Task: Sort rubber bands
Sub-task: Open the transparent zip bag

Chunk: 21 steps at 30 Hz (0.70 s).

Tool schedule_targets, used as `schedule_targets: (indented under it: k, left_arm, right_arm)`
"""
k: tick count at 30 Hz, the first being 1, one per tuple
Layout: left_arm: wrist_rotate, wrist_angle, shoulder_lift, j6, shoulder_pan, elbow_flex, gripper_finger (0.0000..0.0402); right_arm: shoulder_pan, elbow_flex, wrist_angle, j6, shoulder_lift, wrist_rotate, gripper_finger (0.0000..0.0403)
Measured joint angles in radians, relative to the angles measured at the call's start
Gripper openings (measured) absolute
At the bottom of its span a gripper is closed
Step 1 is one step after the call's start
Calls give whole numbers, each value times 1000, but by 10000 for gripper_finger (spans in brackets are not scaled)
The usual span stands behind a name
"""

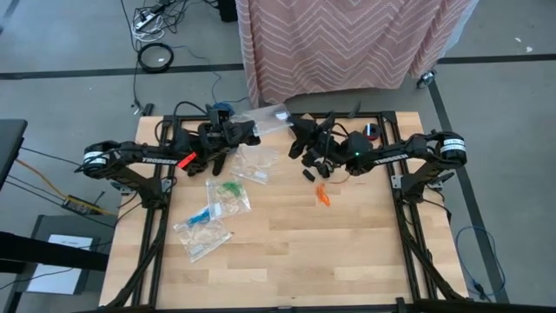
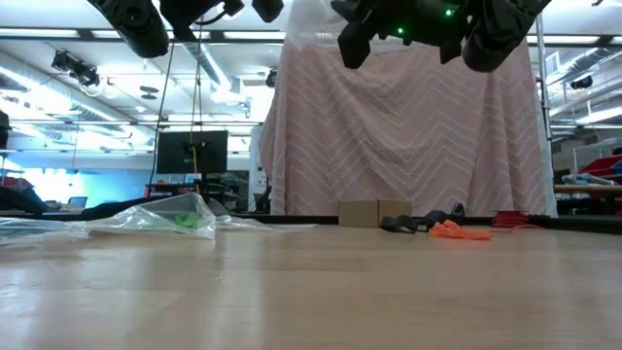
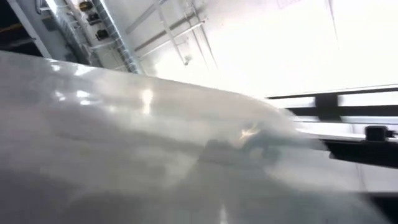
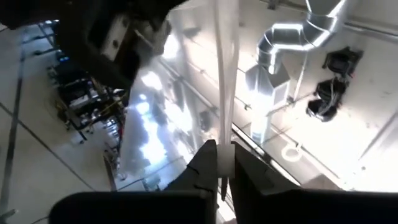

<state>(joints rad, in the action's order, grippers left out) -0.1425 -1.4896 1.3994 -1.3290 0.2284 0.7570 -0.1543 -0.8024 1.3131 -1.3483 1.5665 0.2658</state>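
On the near part of the tabletop (image 1: 287, 252) nothing is in play; the work sits toward the far edge. Nearest lie three clear zip bags: one holding blue bands (image 1: 201, 228), one beyond it holding green bands (image 1: 229, 193), and a third with pale contents (image 1: 255, 167). To their right, loose on the wood, lies a small heap of orange rubber bands (image 1: 323, 195), with a few dark bands (image 1: 309, 174) just beyond it.

Farther back, both arms are raised above the tabletop and stretch a fourth clear bag (image 1: 268, 119) between them. The right end effector (image 4: 224, 167) is pinched tight on a thin edge of that film, its fingers closed with the plastic running up between them. The left end effector (image 1: 228, 132) meets the other end of the bag; its wrist view is filled by film pressed close to the lens, and its fingers are closed.

The step in hand looks like opening this bag to take a colour. To do it well, the two arms should pull the mouth apart evenly and gently, keeping the film taut without tearing it or slipping, then bring the open mouth down near the orange heap so the floppy loops can be dropped in without scattering.
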Motion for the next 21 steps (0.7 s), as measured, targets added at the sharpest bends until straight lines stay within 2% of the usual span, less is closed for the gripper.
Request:
schedule_targets:
  k: [3, 5, 10, 15, 18, 21]
  left_arm:
    - [-5, -23, -2, -6, -9, 0, 1]
    - [-6, -20, -2, -6, -13, 0, 1]
    - [-1, -19, -1, -6, -14, 0, 1]
    - [1, -2, -1, 15, -27, 0, 1]
    - [2, 15, -1, 18, -28, 0, 1]
    - [18, 49, 0, 19, -28, 0, 1]
  right_arm:
    - [-3, 0, 1, 17, 0, -10, 61]
    - [-4, 0, 17, 50, 0, -6, 65]
    - [-4, 0, 7, 20, 0, 0, 8]
    - [-4, 0, 4, 20, 0, -20, 33]
    - [-2, 0, 2, 60, 0, 13, 8]
    - [3, 0, -1, 90, 0, 22, 2]
